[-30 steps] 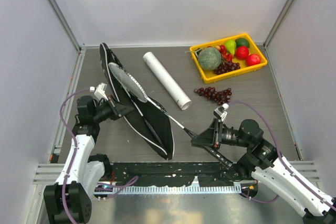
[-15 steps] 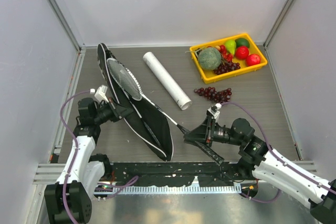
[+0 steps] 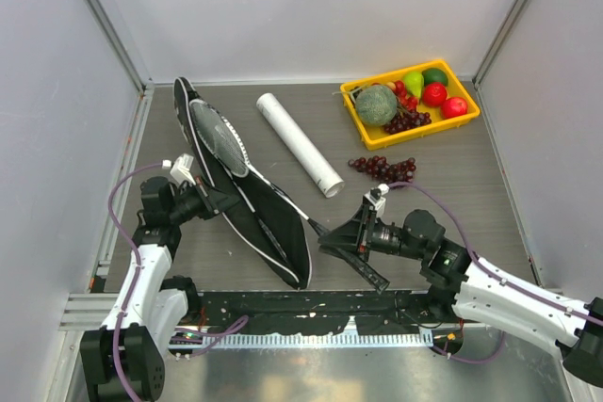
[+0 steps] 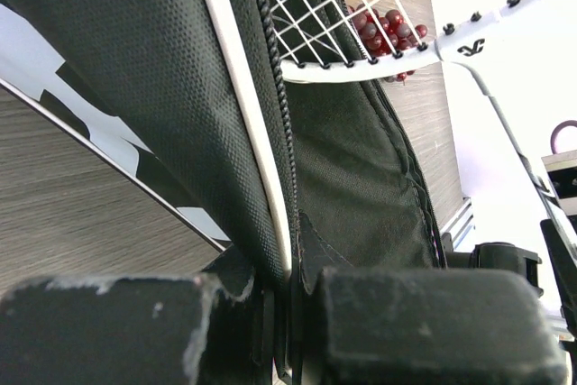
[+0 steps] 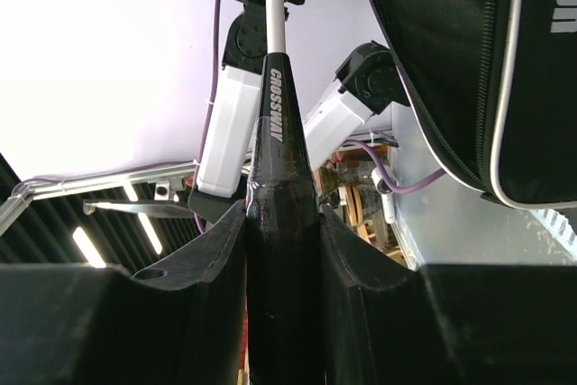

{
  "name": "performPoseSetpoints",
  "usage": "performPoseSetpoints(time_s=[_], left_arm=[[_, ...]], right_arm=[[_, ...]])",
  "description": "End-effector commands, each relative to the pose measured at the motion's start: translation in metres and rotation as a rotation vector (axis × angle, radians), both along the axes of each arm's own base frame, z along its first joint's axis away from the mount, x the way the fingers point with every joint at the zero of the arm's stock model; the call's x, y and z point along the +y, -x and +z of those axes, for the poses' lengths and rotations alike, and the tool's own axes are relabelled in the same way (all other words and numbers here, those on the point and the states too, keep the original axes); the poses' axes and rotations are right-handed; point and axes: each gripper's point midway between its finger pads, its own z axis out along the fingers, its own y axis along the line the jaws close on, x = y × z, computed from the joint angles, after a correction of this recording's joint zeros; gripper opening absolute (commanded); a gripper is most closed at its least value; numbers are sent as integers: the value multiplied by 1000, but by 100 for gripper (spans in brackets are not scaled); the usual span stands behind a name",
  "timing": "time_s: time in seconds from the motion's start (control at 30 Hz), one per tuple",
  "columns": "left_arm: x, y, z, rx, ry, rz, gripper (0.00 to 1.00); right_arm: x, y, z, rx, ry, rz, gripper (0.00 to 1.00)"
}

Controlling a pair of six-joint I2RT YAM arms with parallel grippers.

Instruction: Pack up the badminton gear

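Lying diagonally across the left half of the table, the black bag is seen from above with its wide end toward the far wall. The silver head of a racket is set at that wide end, and its thin shaft runs down past the bag's narrow end to the black handle.

The left gripper is shown overhead only as a dark shape against the bag's left edge. In the left wrist view its grip is made plain: the jaws of the left gripper are pressed together on the white-piped rim of the black bag, with the strung racket above the dark lining. The head appears to be partly within the opening, though its depth cannot be judged.

The right gripper is clamped on the racket's handle. In the right wrist view, the handle of the racket is wedged between the two jaws of the right gripper, lettered "CROSSWAY", a detail lost from above.

The overhead view takes in the white tube lying free beside the bag, the grape bunch and the yellow tray of fruit.
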Motion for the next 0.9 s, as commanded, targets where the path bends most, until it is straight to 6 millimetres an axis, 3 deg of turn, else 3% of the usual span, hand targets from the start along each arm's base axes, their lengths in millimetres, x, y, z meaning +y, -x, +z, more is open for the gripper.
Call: performPoseSetpoints(time_s=[0.0,0.1,0.33,0.53,0.63,0.77,0.87], left_arm=[[-7,-5,27,-135,10,-62,0],[-7,-5,25,-126,14,-65,0],[-6,-6,25,-127,15,-58,0],[-7,-7,23,-111,24,-56,0],[-7,-6,20,-93,31,-57,0],[-8,-5,21,-88,47,-57,0],[-10,-3,21,-78,58,-68,0]], right_arm=[[3,-32,-10,82,72,-163,5],[12,-36,-17,93,92,-153,5],[34,-37,-8,58,85,-152,5],[53,-39,-34,43,93,-128,5],[63,-46,-26,-14,10,-126,5],[79,-57,-29,-71,56,-132,5],[88,-68,-20,-98,38,-154,5]])
